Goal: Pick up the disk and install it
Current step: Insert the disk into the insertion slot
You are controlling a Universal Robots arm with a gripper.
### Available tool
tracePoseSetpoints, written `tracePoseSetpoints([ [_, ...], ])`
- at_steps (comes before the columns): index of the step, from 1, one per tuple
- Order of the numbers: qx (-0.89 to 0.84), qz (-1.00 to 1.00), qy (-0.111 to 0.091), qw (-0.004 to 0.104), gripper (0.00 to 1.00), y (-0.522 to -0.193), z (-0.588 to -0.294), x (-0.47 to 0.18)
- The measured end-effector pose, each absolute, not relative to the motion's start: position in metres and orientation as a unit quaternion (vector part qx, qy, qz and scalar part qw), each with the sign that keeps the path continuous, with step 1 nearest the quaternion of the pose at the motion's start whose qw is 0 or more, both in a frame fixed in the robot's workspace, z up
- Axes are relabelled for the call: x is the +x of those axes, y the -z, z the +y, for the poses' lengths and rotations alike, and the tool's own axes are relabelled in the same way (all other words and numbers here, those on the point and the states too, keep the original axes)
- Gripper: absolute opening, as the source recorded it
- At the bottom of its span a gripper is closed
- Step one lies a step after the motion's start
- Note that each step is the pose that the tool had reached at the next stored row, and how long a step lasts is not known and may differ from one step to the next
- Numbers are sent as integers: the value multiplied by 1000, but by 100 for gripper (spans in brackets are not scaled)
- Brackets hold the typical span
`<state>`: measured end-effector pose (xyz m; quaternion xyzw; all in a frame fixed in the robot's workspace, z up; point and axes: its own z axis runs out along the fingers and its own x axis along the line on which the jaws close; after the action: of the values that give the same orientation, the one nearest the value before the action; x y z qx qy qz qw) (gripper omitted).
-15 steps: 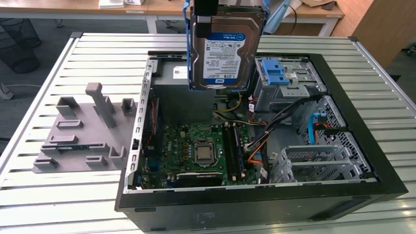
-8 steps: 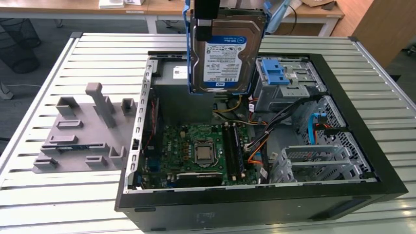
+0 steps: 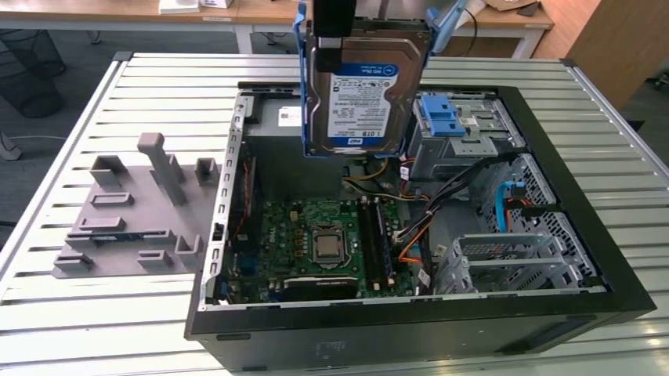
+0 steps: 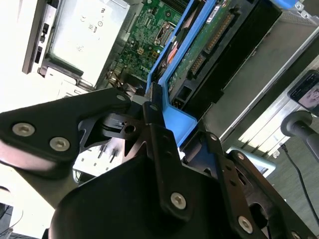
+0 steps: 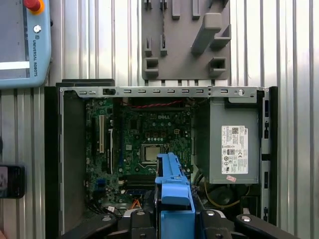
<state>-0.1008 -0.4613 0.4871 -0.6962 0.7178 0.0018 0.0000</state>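
Note:
The disk (image 3: 364,94) hangs upright above the back of the open computer case (image 3: 585,258), its white-and-blue label facing the exterior camera and its blue frame running down both edges. My gripper (image 3: 337,47) comes down from above and is shut on the disk's upper end. In the second wrist view the black fingers (image 4: 154,129) clamp the blue frame, and the disk's (image 4: 199,50) green circuit side and connectors show beyond them. In the first wrist view the disk's blue frame (image 5: 172,184) sticks out from my gripper (image 5: 172,219) over the motherboard (image 5: 144,144).
Inside the case are a drive bay with a blue latch (image 3: 444,117), loose cables (image 3: 460,188) and a grey power supply box (image 5: 234,149). A grey moulded fixture (image 3: 136,211) lies on the slatted table at the exterior view's left. A teach pendant (image 5: 22,45) rests beside the case.

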Motion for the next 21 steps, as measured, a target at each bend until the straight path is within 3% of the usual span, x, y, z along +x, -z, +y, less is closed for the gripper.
tracePoseSetpoints([
  [21, -696, 718, -2, 0, 36, -486, -474, -92],
])
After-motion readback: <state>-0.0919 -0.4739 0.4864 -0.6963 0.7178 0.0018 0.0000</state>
